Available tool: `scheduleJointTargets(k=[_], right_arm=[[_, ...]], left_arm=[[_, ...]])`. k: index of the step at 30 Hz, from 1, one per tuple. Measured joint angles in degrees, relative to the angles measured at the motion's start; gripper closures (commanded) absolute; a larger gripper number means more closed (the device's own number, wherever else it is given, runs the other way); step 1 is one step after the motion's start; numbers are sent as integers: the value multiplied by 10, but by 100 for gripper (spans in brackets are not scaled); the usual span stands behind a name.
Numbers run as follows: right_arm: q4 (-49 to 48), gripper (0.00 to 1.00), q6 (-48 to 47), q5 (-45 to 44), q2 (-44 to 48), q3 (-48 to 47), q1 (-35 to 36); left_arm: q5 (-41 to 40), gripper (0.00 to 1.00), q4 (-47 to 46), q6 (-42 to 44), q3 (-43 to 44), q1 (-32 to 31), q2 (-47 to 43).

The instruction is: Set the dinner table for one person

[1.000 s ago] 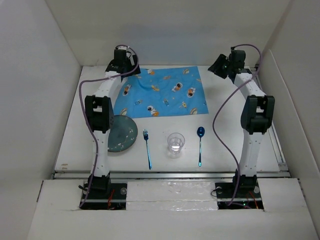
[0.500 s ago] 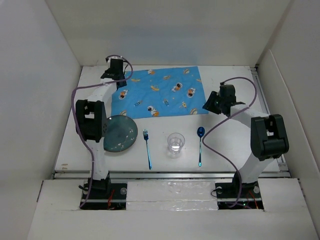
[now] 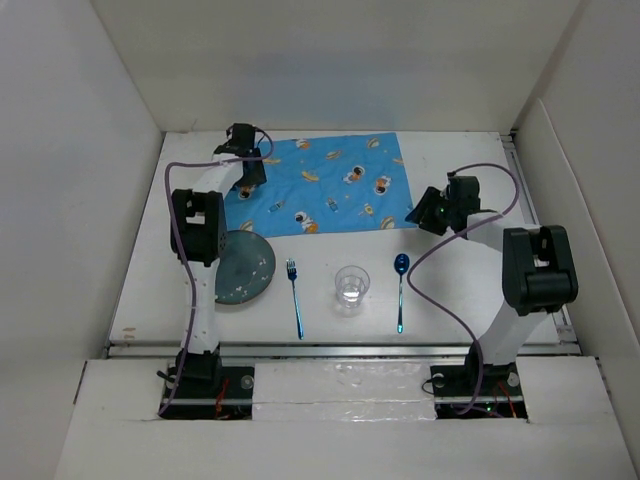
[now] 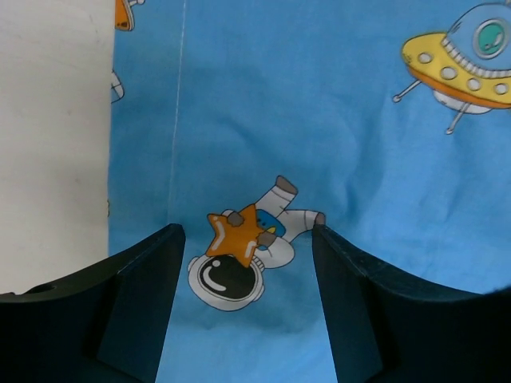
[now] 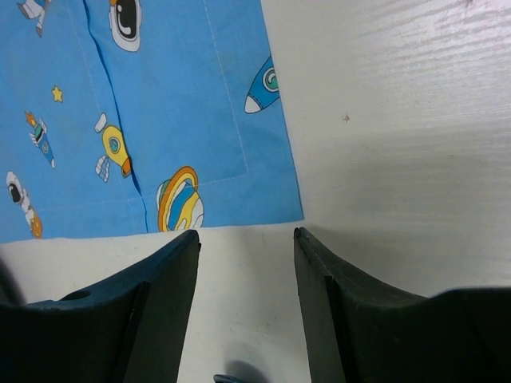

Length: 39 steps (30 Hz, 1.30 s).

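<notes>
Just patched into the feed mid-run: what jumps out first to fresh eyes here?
The bright blue space-print placemat lies at the far middle of the white table, the left tool open over its left edge and the right tool open by its near right corner. Along the near side sit a dark plate, blue fork, clear glass and blue spoon in a row.

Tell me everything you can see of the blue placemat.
The placemat is blue cloth with a stitched hem, printed with astronauts, rockets and saucers. It lies spread, slightly creased, on the far middle of the dinner table, no tableware on it. The left gripper hangs open over its left edge, the right gripper open off its near right corner.
</notes>
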State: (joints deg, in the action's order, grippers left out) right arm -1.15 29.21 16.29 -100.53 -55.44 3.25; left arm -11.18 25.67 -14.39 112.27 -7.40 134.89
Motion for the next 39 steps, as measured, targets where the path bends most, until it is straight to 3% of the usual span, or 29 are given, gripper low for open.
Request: scheduleJointTargets(k=[9,14,20,23,27,29,33,36,38,39], right_arm=[[73,51,-8,-24,-28,-53,-6],[135,49,-40,-74,-45,-119,0],[205,49,-76,-128,-98,-188,23],[245,49,-91,-146,-118,-218,34],[278,49,-103,-175,-146,-263,47],[294,56,-103,-189,-151,-274,54],[336,69,-98,-207,-169,-303,65],[354,80,-91,-218,-176,-316,70],[363,93,-82,-223,-177,-318,70],[363,93,-82,-223,-177,-318,70]], left_arm=[[30,37,-3,-11,35,0,3],[50,37,-37,-41,-18,-5,-50],[118,47,-146,-105,-156,-31,-304],[171,47,-229,-139,-286,-54,-502],[244,46,-268,-184,-479,-56,-778],[259,46,-273,-188,-532,-53,-874],[272,45,-257,-175,-584,-53,-968],[262,44,-225,-157,-605,-70,-986],[257,44,-209,-145,-617,-88,-991],[255,44,-202,-139,-622,-94,-993]])
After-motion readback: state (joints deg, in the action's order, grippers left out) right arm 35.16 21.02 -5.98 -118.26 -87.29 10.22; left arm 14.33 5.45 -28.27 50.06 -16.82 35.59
